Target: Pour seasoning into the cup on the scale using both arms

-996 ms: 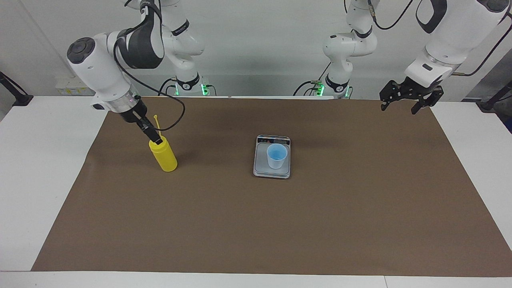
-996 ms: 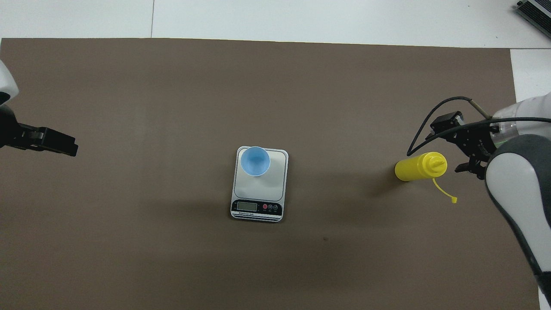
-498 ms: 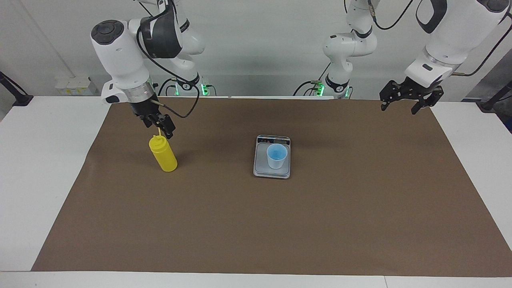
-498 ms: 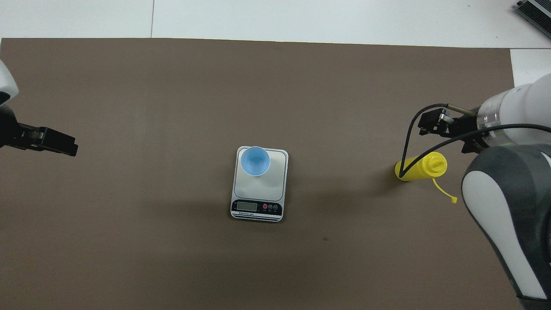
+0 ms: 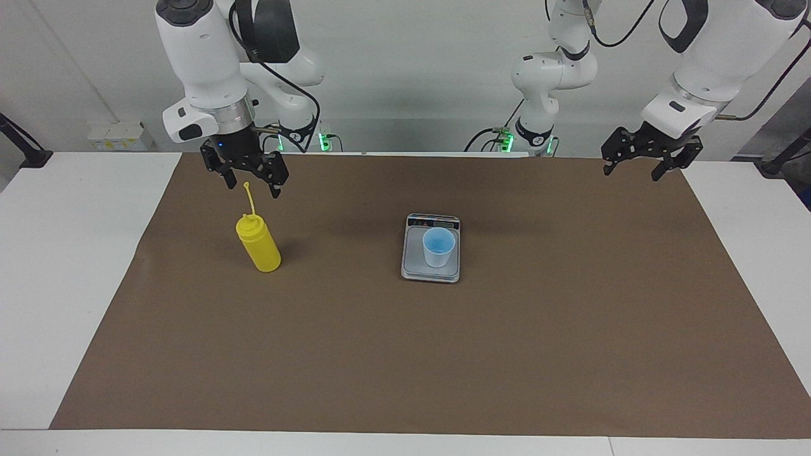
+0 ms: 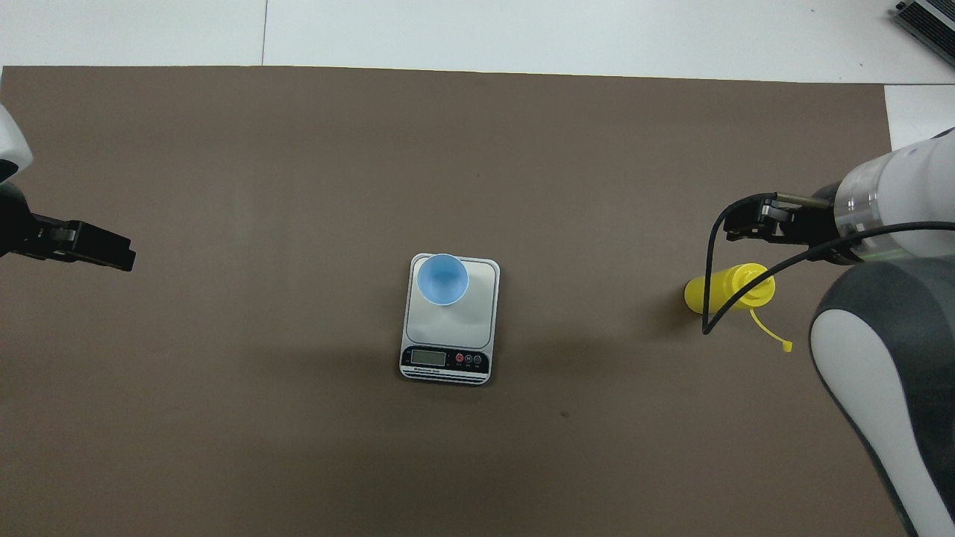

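Since a second ago the right gripper (image 5: 250,179) has let go of the bottle's cap region and risen, and now hangs over the table clear of the bright yellow plastic squeeze bottle (image 5: 258,243), its fingers spread and holding nothing. That bottle stands upright just below the gripper, untouched, its long thin tethered tip (image 5: 249,196) standing up from the cap toward the open fingers. Bottle, cup and scale have not shifted.

Judging by this, the cap-opening step looks finished and the grasp of the bottle's body is next. That calls for the right gripper to come down lower, straddle the cylinder and close firmly, minding the loose tip — it could snag a finger.

Well apart from that gripper, toward the left arm's end, the small flat silver-grey digital scale (image 5: 415,266) lies on the brown mat (image 5: 443,354) with the small light blue tapered plastic cup (image 5: 438,246) upright on it.

Over the mat's corner at the left arm's end, the left gripper (image 5: 640,166) waits with fingers parted, empty, unmoved.
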